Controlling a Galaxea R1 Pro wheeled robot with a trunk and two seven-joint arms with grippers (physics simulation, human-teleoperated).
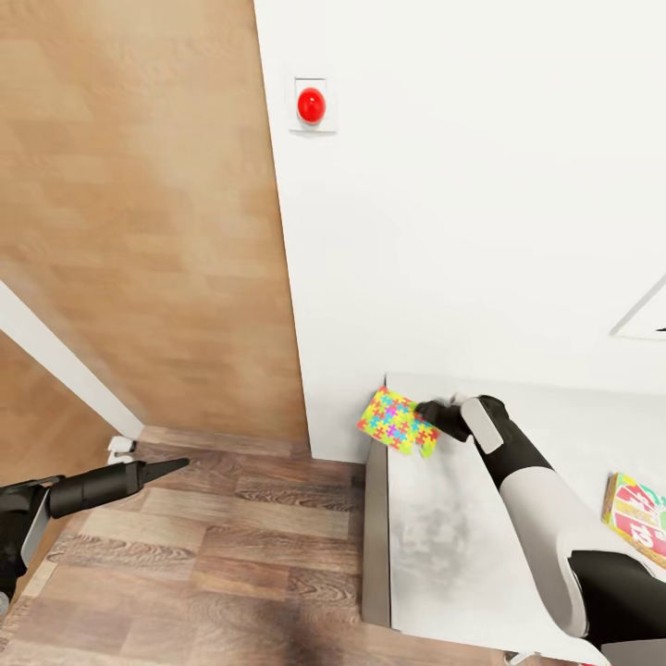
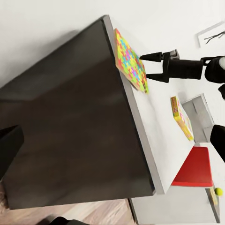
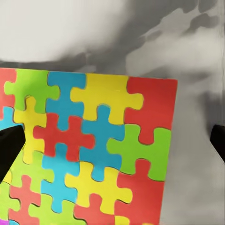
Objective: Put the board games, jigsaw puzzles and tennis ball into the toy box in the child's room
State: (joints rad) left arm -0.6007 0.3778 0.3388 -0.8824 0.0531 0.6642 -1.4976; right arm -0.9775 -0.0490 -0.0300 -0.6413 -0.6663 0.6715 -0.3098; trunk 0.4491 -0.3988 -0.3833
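A jigsaw puzzle (image 1: 396, 422) (image 2: 131, 61) (image 3: 98, 150), a thin square of bright mosaic pieces, lies on the table (image 1: 444, 546) (image 2: 154, 136) at its far corner by the wall. My right gripper (image 1: 433, 413) (image 2: 153, 68) (image 3: 112, 145) hangs open just over the puzzle's inner edge, one finger on each side, holding nothing. Further along the tabletop lies a colourful board game (image 1: 638, 518) (image 2: 182, 117), and beside it the grey toy box (image 2: 205, 108). The tennis ball (image 2: 218, 191) rests on a lower surface. My left gripper (image 1: 166, 467) (image 2: 112, 145) is open and empty over the floor, off the table's end.
A white wall with a red button (image 1: 311, 105) rises right behind the table. A wooden door (image 1: 139, 231) stands to its left. Wood-plank floor (image 1: 231, 555) spreads between my left arm and the table's dark end panel (image 2: 75, 126). A red chair seat (image 2: 196, 167) sits by the table.
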